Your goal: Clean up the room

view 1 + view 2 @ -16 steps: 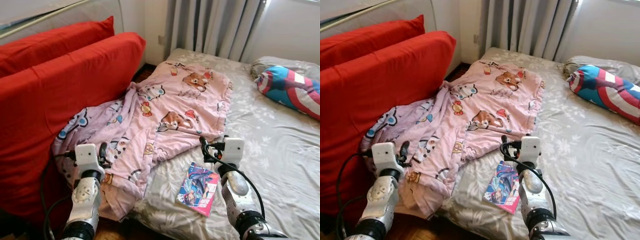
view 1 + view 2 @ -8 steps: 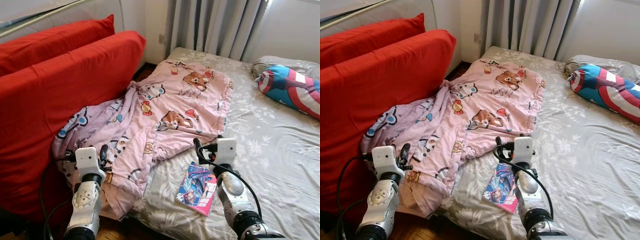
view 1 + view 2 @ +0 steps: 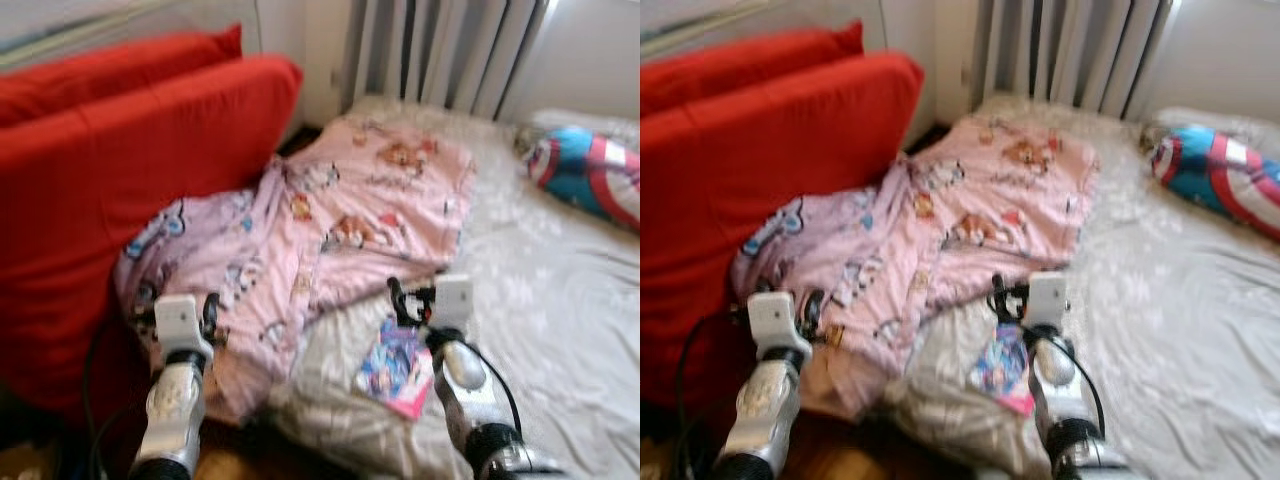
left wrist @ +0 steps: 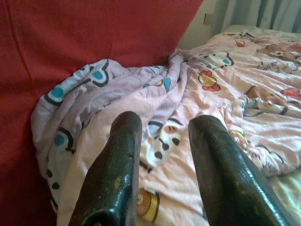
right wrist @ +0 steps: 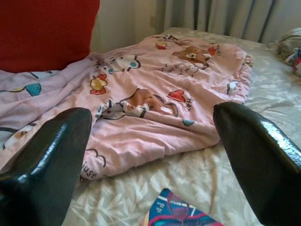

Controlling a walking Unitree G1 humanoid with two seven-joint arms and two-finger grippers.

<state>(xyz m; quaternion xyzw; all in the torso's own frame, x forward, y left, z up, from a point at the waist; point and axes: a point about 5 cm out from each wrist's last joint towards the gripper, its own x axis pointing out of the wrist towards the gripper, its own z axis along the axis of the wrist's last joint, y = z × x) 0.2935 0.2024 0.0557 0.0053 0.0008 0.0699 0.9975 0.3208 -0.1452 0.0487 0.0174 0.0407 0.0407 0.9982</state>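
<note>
While both head views are blurred, you can still read the layout: your two silver arms reach forward and slightly up from the lower edge, wrists level, fingers pointing toward the bed [image 3: 560, 300]; your left gripper [image 4: 162, 160] hangs over the hanging corner of the pink cartoon blanket [image 3: 340, 220], close to the red sofa cushions [image 3: 110, 170]; its jaws stand apart with a narrow gap and hold nothing, the blanket folds lying below and beyond them; your right gripper [image 5: 150, 155] is poised above the near edge of the bed, just in front of the lower hem of the blanket; its jaws are spread wide and hold nothing; a colourful book [image 3: 395, 368] lies flat on the grey floral sheet, directly beside and partly under your right forearm, its top edge showing between the right fingers [image 5: 256, 155] in the wrist view; the blanket is crumpled, draped from the middle of the bed down over its left side against the cushions; a striped blue, red and white pillow [image 3: 590, 175] rests at the far right of the bed, well apart from both grippers; grey curtains [image 3: 440, 50] hang behind the bed.
</note>
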